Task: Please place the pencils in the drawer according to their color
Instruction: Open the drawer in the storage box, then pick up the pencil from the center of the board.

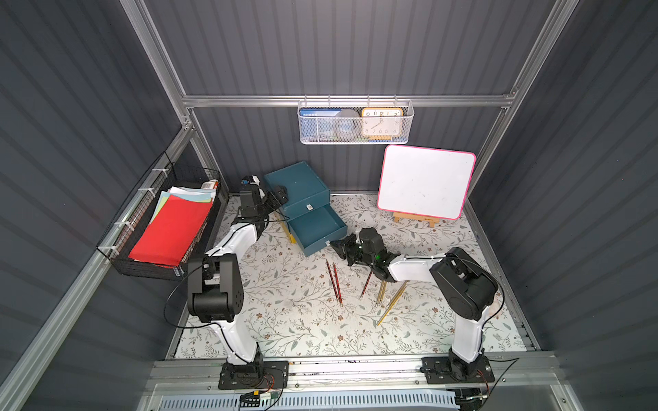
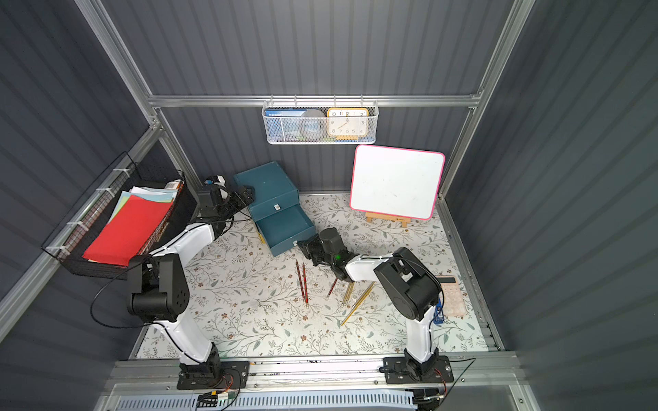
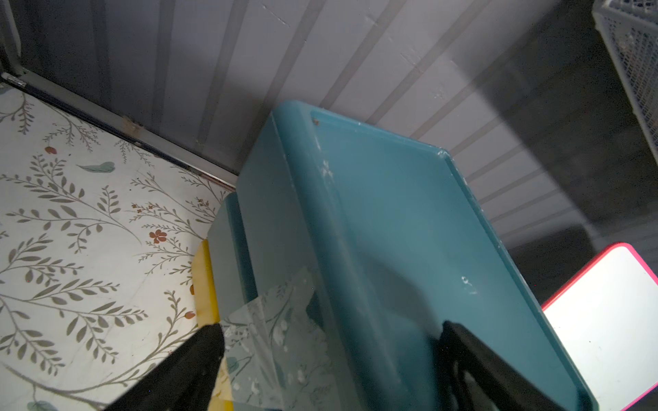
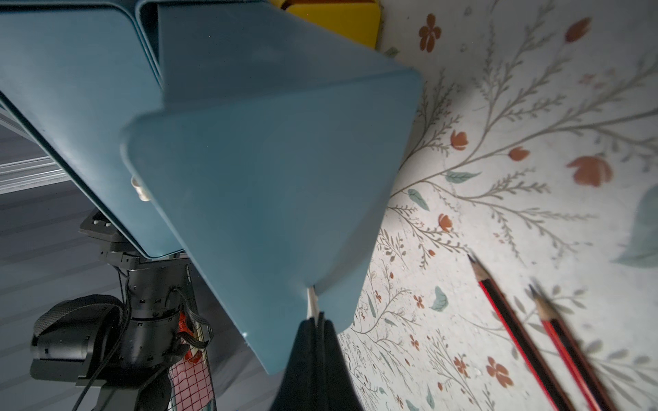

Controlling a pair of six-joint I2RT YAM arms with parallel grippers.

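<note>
Pencils on the worktop [image 1: 285,313], drawer [image 1: 315,227] open

3 dark red pencils [image 1: 336,284] lie just in front of the right gripper [image 1: 334,245] and the gold-yellow pencils [image 1: 391,299] farther right by its arm. That gripper is pinched closed on the drawer's pull tab [image 4: 312,302]. The left gripper [image 1: 281,194], jaws apart, straddles the cabinet [image 1: 295,181] edge.

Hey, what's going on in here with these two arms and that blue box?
The robot is sorting pencils into a teal drawer unit. Its right gripper is shut on the small white pull tab of the lower drawer, which stands pulled out and looks empty. The left gripper, jaws apart, sits at the unit's top corner, seemingly steadying it. The red-and-black pencils and gold pencils lie on the floral table, none put away yet.
</note>
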